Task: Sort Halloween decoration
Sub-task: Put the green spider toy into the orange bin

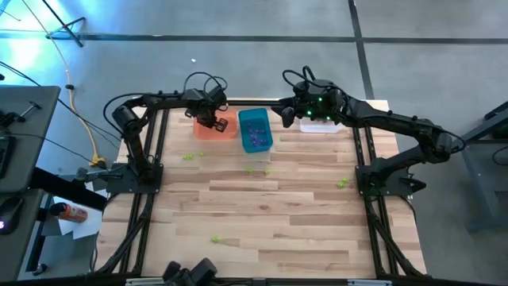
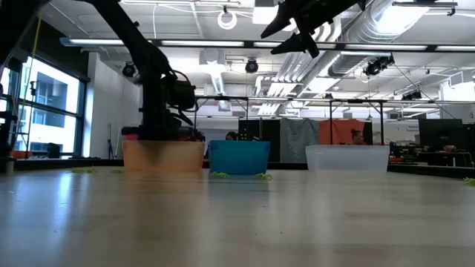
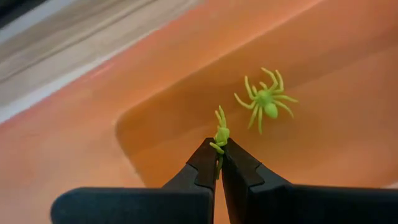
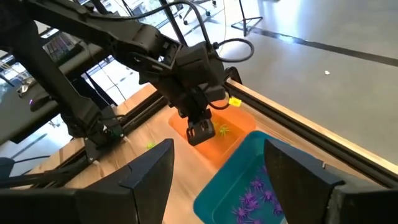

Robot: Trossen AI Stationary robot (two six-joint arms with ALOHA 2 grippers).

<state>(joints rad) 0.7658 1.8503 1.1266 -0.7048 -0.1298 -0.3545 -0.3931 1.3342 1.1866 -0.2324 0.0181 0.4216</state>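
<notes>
Two dark fingers of the left gripper (image 3: 219,154) are pinching a yellow-green spider (image 3: 221,132) of glossy moulded plastic, thin legs sticking out past the tips, inside the smooth orange bin (image 1: 205,132). One more yellow-green spider (image 3: 265,99), legs splayed, is lying flat on that bin's floor. Purple spiders (image 4: 254,198) are heaping in the teal bin (image 1: 255,116) just beside it, and a frosted clear bin (image 2: 347,157) is standing further along. Loose green spiders (image 1: 342,183) are lying scattered on the pale planked wood table (image 1: 270,214). The right gripper (image 4: 217,174) is hanging above the bins with fingers spread wide, holding nothing. No readable writing is showing.
</notes>
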